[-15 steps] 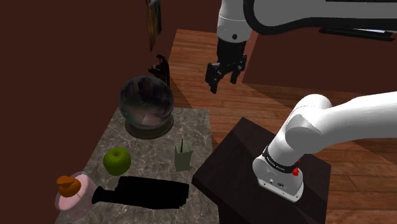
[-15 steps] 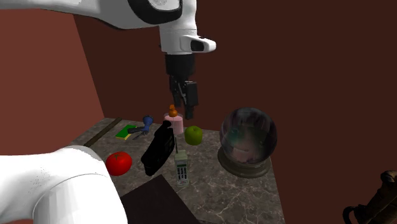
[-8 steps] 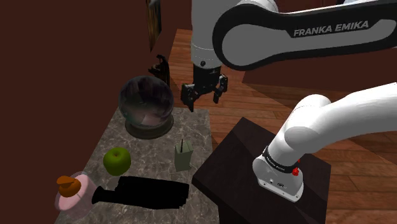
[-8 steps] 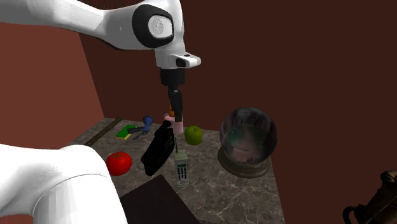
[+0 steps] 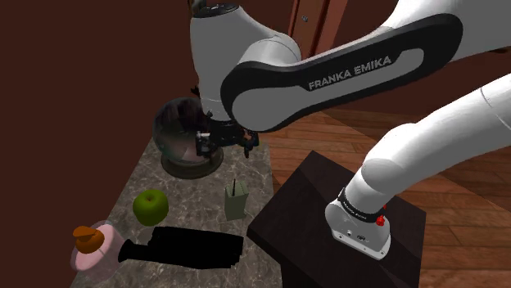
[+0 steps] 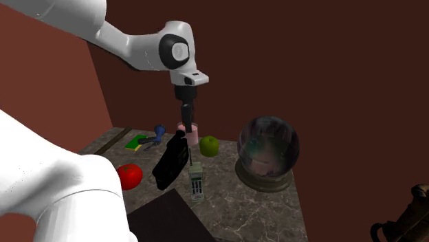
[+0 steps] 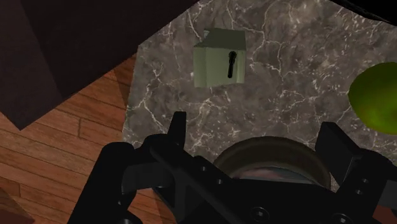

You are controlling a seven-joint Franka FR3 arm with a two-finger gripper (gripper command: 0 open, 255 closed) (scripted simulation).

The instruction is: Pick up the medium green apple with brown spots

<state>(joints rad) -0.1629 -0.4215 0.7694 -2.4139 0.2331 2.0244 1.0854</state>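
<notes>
The white arm (image 5: 237,41) arches from the stand at the shoulder view's lower right to centre frame, with the wrist pointing down. The end effector (image 5: 224,143) hangs released, fingers (image 7: 178,130) apart, above the marble desk, off to the side of the glass globe (image 5: 188,135). At the shoulder view's lower left, a pink cup (image 5: 97,255) holds an orange-brown item (image 5: 88,237). The green apple (image 5: 151,206) rests on the desk left of centre, between cup and globe and apart from both. It is round and shows no long axis.
</notes>
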